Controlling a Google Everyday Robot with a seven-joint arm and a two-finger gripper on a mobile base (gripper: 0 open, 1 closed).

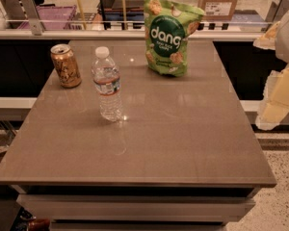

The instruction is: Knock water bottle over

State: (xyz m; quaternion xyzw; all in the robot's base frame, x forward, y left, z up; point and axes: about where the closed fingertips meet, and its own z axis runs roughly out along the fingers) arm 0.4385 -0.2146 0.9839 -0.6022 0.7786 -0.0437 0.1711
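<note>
The water bottle [107, 84] stands upright on the left half of the grey-brown table [183, 138]. It is clear and ribbed, with a white cap and a narrow label band. My gripper [278, 97] shows as pale, yellowish parts at the right edge of the view, beyond the table's right side and far from the bottle. Nothing touches the bottle.
A gold drink can [65, 65] stands upright to the left of the bottle, near the table's left edge. A green "dang" snack bag [169, 35] stands at the back centre. A rail and cardboard boxes [220, 1] lie behind the table.
</note>
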